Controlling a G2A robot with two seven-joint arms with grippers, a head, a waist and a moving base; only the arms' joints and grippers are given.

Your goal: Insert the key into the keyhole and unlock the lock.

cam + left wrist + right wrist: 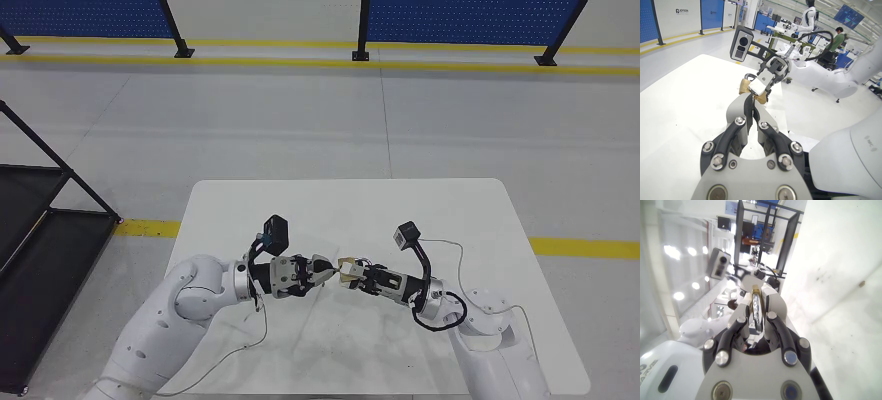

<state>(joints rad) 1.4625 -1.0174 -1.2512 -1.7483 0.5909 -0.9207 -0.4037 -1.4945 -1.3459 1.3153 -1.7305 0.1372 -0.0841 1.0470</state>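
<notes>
**Top view:** Both arms meet over front centre of white table (400,210). Left gripper (325,270) and right gripper (350,274) tip to tip. Brass lock (344,269) between them, held over table.

**Left wrist view:** Left gripper fingers pressed together, pinching key (753,97). Only sliver of key visible, touching lock body. Right gripper's white-padded finger (758,88) lies across lock face. Shackle (748,75) on far side.

**Right wrist view:** Right gripper clamped on lock, lock edge-on between fingers.
</notes>
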